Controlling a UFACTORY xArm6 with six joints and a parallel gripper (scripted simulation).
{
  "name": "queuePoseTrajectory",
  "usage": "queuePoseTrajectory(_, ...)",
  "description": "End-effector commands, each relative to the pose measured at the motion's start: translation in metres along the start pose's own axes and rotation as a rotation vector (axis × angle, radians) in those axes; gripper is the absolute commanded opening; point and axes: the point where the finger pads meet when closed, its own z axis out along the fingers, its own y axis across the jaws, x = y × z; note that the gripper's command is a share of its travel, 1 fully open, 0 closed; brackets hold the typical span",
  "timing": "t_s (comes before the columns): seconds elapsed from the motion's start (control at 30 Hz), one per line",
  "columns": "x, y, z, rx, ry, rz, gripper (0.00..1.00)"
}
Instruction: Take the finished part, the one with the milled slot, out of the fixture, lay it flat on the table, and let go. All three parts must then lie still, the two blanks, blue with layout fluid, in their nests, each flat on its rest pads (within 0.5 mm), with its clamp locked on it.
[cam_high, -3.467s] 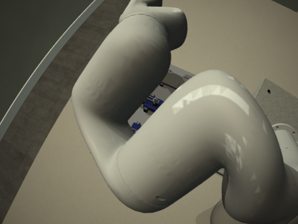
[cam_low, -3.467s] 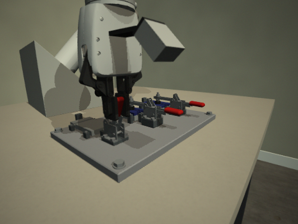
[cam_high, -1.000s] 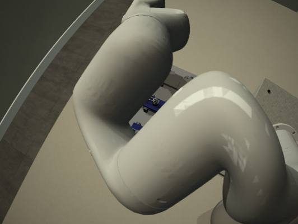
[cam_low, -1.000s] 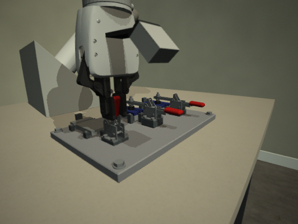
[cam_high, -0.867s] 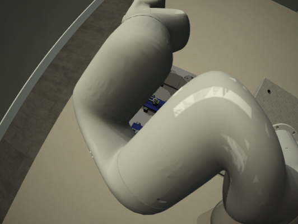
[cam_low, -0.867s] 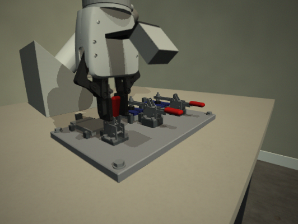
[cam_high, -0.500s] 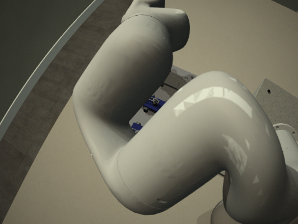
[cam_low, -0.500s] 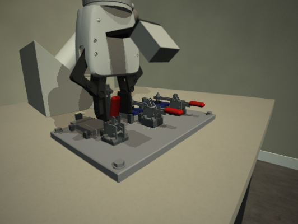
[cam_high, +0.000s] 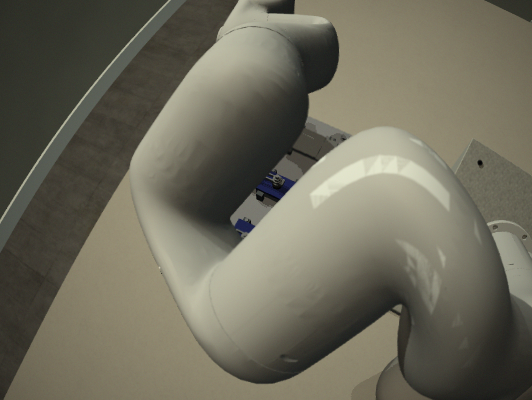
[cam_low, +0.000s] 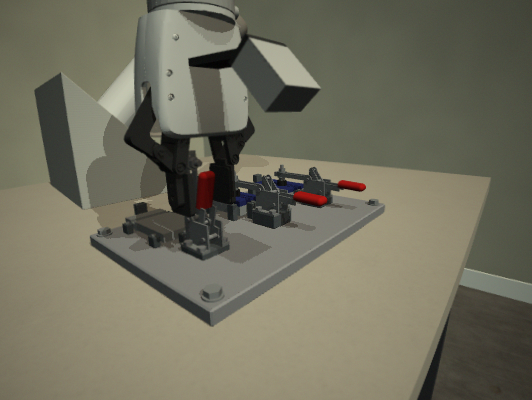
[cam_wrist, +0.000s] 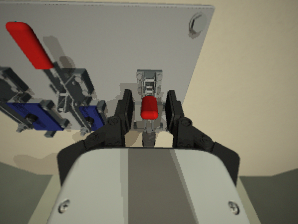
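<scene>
My hand is released: the fingers stand part-way apart, one on each side of the upright red handle, with a gap showing on both sides, and I grasp nothing. The finished part is the grey-brown block in the nest below me. It lies under my fingertips and off to the side away from the clamp's base, so the handle and raised clamp arm stand between my present place and a straight grip. Which way its long axis runs I cannot tell, since the clamp and my own fingers hide some of it; a faint line across its top may be the slot.

That clamp looks open to me, so I judge the unlocking done and the lifting still to do. I would rise clear of the handle first, then shift over the part and go down with my fingers along two free sides, between the stops. Sinking from here could knock the handle.

The nearer blank and the farther blank lie well to one side of my hand, their handles low, seemingly locked. I should carry the part away from them to the bench.
</scene>
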Motion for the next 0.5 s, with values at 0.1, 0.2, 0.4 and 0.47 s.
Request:
queuePoseTrajectory(0.1,0.001,0.0,-0.001,-0.002,0.003,-0.001,0.47)
queuePoseTrajectory(0.2,0.001,0.0,-0.002,-0.002,0.003,-0.001,0.47)
queuePoseTrajectory(0.4,0.001,0.0,-0.009,-0.002,0.003,-0.001,0.47)
queuePoseTrajectory(0.47,0.001,0.0,-0.014,-0.002,0.003,-0.001,0.47)
